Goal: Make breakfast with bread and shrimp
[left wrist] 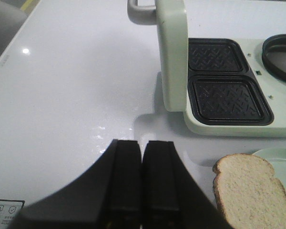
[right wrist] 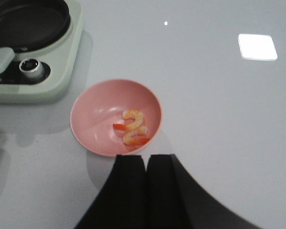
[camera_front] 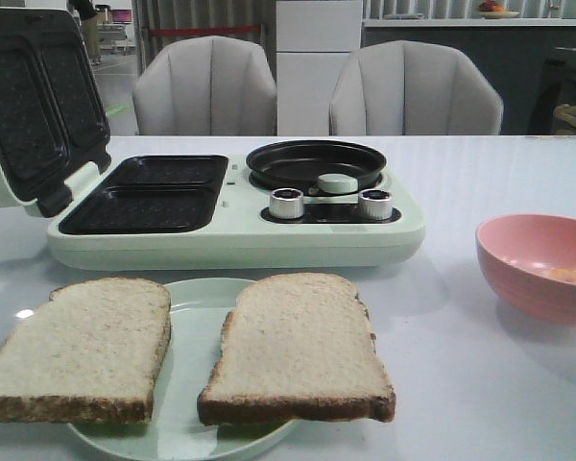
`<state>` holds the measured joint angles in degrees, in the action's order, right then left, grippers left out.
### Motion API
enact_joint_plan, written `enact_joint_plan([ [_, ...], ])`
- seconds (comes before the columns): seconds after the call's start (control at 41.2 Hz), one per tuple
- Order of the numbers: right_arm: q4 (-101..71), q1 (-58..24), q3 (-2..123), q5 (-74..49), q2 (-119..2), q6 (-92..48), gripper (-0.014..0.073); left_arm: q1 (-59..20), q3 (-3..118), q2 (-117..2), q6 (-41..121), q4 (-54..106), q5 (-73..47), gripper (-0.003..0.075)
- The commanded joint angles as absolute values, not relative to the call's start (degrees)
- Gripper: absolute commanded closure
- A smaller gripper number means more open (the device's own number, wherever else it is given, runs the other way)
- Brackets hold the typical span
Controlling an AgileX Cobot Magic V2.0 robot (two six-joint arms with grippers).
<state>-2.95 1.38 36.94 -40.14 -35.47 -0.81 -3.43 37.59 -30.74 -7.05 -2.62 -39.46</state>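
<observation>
Bread (camera_front: 298, 351) on plate (camera_front: 197, 317); shrimp (right wrist: 133, 128) in bowl (right wrist: 95, 129); both grippers closed.

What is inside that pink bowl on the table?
The pink bowl holds two small curled shrimp, seen from above in the right wrist view. From the front its wall hides most of them; only a pale orange bit shows. Nothing else is visible inside.

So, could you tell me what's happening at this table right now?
Nothing is being handled yet. Two bread slices lie on a pale green plate before the open sandwich maker. The shrimp sit in a pink bowl. The left pincer and right pincer are shut and hold nothing.
</observation>
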Motion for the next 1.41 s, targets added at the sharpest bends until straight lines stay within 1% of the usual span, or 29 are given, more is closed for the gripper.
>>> enact_joint_plan([
  [0.0, -2.56, 1.56, 38.85, -37.37, -38.04, -0.75, 0.0552, -3.53, 39.26, -32.29, -7.67, -2.22, -35.37, 0.0619],
  [0.146, -2.56, 1.56, 38.85, -37.37, -40.17, -0.75, 0.0537, -3.53, 39.26, -33.25, -7.67, -2.12, -35.37, 0.0619],
  [0.194, -2.56, 1.56, 38.85, -37.37, -40.61, -0.75, 0.051, -3.53, 39.26, -33.55, -7.67, -2.12, -35.37, 0.0617],
  [0.243, -2.56, 1.56, 38.85, -37.37, -40.9, -0.79, 0.0452, -3.53, 39.26, -33.79, -7.67, -2.12, -35.28, 0.0605],
  [0.316, -2.56, 1.56, 38.85, -37.09, -40.9, -0.97, 0.0327, -3.8, 39.26, -34.08, -7.16, -2.12, -35.23, 0.0543],
  [0.364, -2.56, 1.56, 38.85, -36.51, -40.9, -0.99, 0.0215, -4.54, 39.26, -34.32, -6.65, -2.09, -34.84, 0.047],
  [0.413, -2.56, 1.56, 38.85, -35.83, -40.9, -0.99, 0.0131, -5.69, 39.16, -34.45, -6.17, -1.98, -34.58, 0.0384],
  [0.461, -2.56, 1.56, 38.85, -35.12, -40.9, -0.99, 0.0073, -7.56, 39.16, -34.58, -4.59, -1.98, -34.46, 0.03],
  [0.51, -2.56, 1.56, 38.85, -34.73, -40.9, -0.99, 0.0048, -9.59, 39.16, -34.97, -3.65, -1.98, -34.46, 0.0229],
  [0.559, -2.56, 1.56, 38.85, -34.27, -40.9, -0.99, 0.0046, -12.05, 39.16, -35.66, -2.05, -1.98, -34.46, 0.0198],
  [0.583, -2.56, 1.56, 38.85, -34.03, -40.9, -0.99, 0.0046, -13.22, 39.16, -36.11, -1.49, -1.98, -34.46, 0.0195],
  [0.753, -2.56, 1.56, 38.85, -33.72, -40.9, -0.99, 0.0046, -24.26, 38.32, -39.43, 3.0, -4.72, -33.6, 0.0201],
  [0.971, -2.56, 1.56, 38.85, -33.78, -40.84, -0.99, 0.0046, -40.26, 31.93, -44.14, 3.0, -17.12, -31.68, 0.0201],
  [1.093, -2.56, 1.56, 38.85, -33.78, -40.84, -0.99, 0.0046, -48.28, 30.13, -47.41, 0.0, -24.51, -31.8, 0.0201],
  [1.19, -2.56, 1.56, 38.85, -33.78, -40.84, -0.99, 0.0046, -53.5, 30.13, -51.6, -4.74, -32.36, -34.12, 0.0202],
  [1.384, -2.56, 1.56, 38.85, -33.78, -40.84, -0.99, 0.0046, -60.55, 30.13, -62.61, -14.14, -45.62, -36.4, 0.0202],
])
